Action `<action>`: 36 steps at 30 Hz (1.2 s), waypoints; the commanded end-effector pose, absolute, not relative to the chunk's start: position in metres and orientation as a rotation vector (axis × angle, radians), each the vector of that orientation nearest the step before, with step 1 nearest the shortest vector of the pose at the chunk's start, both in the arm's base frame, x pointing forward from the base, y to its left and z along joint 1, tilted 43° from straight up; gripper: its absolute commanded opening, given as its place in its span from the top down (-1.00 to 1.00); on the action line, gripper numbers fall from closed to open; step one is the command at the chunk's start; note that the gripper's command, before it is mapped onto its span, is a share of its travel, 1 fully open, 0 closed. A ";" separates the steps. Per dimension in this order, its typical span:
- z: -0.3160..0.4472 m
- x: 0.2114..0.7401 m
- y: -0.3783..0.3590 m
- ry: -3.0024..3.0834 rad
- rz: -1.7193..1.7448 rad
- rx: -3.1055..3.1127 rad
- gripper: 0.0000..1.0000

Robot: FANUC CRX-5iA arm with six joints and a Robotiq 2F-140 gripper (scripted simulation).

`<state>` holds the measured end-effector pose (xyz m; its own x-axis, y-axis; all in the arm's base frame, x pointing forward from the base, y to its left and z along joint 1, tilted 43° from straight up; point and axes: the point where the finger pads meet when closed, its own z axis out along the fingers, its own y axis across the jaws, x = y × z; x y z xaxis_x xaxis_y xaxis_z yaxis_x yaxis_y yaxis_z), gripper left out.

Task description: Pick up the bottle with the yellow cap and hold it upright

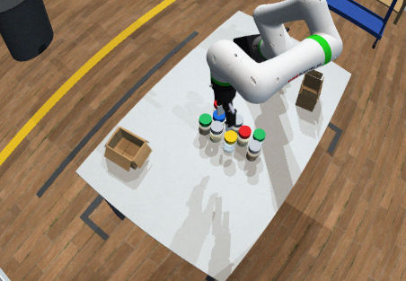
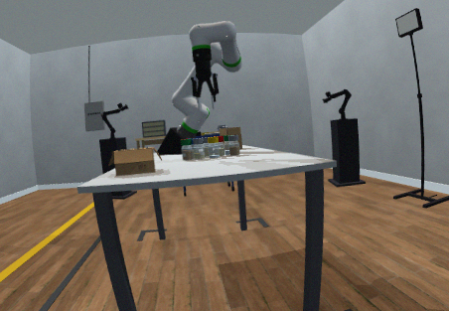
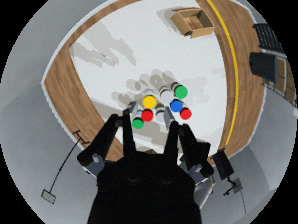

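Overhead, a white rectangular table [image 1: 135, 187] on dark legs is standing on a wooden plank floor crossed by a curved yellow line [image 1: 85, 67], with grey walls around it. An open brown cardboard box [image 1: 127, 148] is sitting near one table end and a smaller one [image 1: 310, 90] near the other. A blue metal cart [image 1: 355, 13] and a dark round bin [image 1: 23, 18] are standing off the table. Red lettering on the white arm [image 1: 269, 72] is too small to read. The black two-finger gripper [image 2: 205, 92] is hanging half open, gripping nothing, high above the cluster of bottles. The clear bottle with the yellow cap [image 1: 230, 140] is standing upright on the table, between a grey-capped bottle [image 1: 216, 131] and a red-capped one [image 1: 244, 135].
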<state>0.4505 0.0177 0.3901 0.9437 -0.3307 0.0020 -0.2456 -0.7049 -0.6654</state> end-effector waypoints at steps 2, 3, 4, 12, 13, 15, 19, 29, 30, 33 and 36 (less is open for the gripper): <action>0.395 0.446 0.020 0.225 -0.252 -2.414 -0.02; 0.395 0.446 0.020 0.225 -0.252 -2.414 -0.02; 0.395 0.446 0.020 0.225 -0.252 -2.414 -0.02; 0.397 0.443 0.022 0.117 -0.307 -2.430 -0.02; 0.398 0.442 0.022 0.080 -0.325 -2.434 -0.02; 0.400 0.440 0.023 0.005 -0.362 -2.441 -0.02; 0.403 0.436 0.025 -0.144 -0.434 -2.448 -0.02; 0.405 0.434 0.027 -0.256 -0.487 -2.452 -0.02; 0.406 0.433 0.027 -0.294 -0.504 -2.451 -0.02; 0.408 0.430 0.029 -0.408 -0.557 -2.448 -0.02; 0.411 0.427 0.030 -0.522 -0.610 -2.440 -0.02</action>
<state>0.4295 0.0295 0.4080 0.8667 0.1604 0.4724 0.4044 -0.7803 -0.4770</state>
